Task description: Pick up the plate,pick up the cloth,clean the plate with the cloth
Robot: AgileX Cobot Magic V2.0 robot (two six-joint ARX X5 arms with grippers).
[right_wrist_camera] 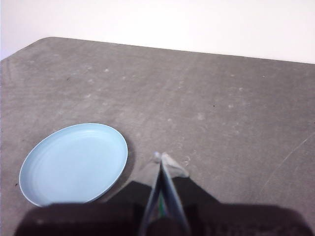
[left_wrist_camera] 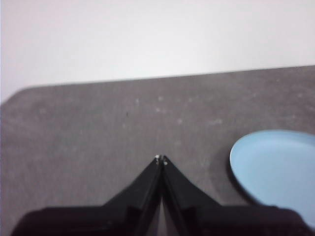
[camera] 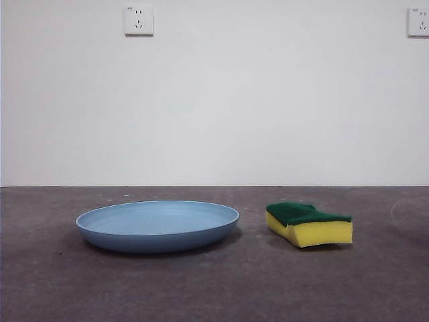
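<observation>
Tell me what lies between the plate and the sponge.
Nothing: in the front view only bare grey table separates the plate from the sponge; they lie apart.

On the grey table (camera: 214, 295), only the plate (camera: 157, 225) at left and the cloth (camera: 310, 224) at right obstruct, with a passable gap between them and bare room around.

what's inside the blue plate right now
Nothing shows in the plate: the right wrist view sees its bare light-blue bowl. The sponge lies apart beside it on the table. What is under the plate is hidden.
</observation>
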